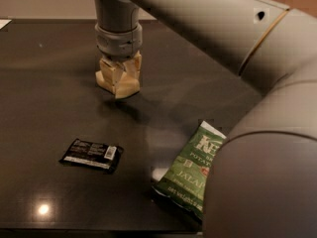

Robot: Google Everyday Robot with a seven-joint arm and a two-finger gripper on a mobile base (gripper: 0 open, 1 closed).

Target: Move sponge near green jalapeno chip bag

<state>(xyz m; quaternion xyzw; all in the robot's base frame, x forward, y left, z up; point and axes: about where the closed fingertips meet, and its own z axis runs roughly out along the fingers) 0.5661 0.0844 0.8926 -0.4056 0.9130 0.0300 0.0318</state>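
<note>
My gripper [119, 78] hangs over the middle of the dark table, pointing down, shut on the pale yellow sponge [122, 85], which it holds a little above the surface; a shadow lies under it. The green jalapeno chip bag [191, 172] lies flat at the front right of the table, its right part hidden behind my arm. The sponge is up and to the left of the bag, well apart from it.
A small black wrapper with a white label [91, 154] lies at the front left of the dark table [44, 83]. My large grey arm [257, 133] covers the right side of the view. The table's front edge runs along the bottom.
</note>
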